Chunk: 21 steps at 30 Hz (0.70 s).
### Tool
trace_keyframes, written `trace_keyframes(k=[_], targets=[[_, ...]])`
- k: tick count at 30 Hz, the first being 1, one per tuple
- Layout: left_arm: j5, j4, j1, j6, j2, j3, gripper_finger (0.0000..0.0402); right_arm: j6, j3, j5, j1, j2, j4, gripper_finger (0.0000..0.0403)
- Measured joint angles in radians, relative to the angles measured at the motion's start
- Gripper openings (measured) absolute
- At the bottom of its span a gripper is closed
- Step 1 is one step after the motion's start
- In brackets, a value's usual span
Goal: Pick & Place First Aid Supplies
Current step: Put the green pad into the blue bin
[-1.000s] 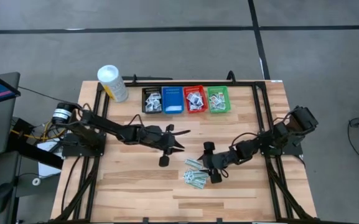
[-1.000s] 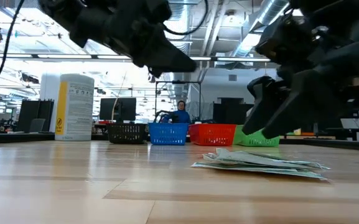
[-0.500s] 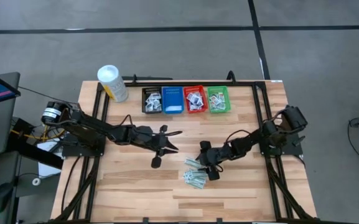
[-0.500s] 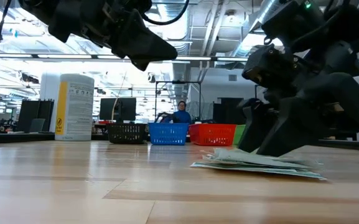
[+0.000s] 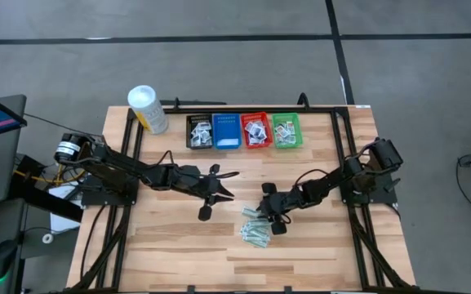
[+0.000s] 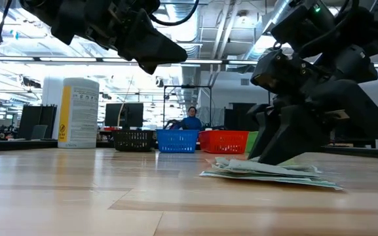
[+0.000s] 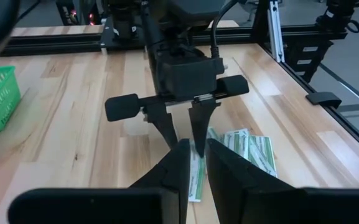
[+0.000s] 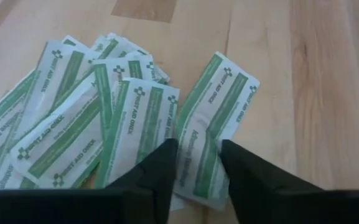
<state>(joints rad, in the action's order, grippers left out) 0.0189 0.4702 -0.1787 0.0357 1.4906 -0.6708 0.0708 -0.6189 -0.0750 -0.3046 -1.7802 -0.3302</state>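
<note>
A: Green-printed packets (image 8: 92,124) lie fanned on the wood table (image 5: 170,237), in front of the baskets (image 5: 243,131).

B: Right gripper (image 8: 195,163)?

A: Tips down on one packet (image 8: 213,124) at the pile's edge, fingers narrowly apart astride it.

B: Left gripper (image 5: 211,196)?

A: Raised beside the pile, nearly closed, holding nothing.

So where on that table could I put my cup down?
Bare wood runs along the near edge below the packets, and on the right between the green basket and the right arm. The middle is crowded: both hands and the packet pile.
</note>
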Motion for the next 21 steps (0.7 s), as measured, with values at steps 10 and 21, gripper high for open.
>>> trace_keyframes(k=[10,21], targets=[[0.000,0.001,0.000,0.000,0.000,0.000,0.0053,-0.002,0.001,-0.003,0.000,-0.002,0.000,0.0067],[0.000,0.002,0.000,-0.024,0.001,0.000,0.0053,-0.049,0.008,-0.004,-0.001,0.171,0.117,0.0065]])
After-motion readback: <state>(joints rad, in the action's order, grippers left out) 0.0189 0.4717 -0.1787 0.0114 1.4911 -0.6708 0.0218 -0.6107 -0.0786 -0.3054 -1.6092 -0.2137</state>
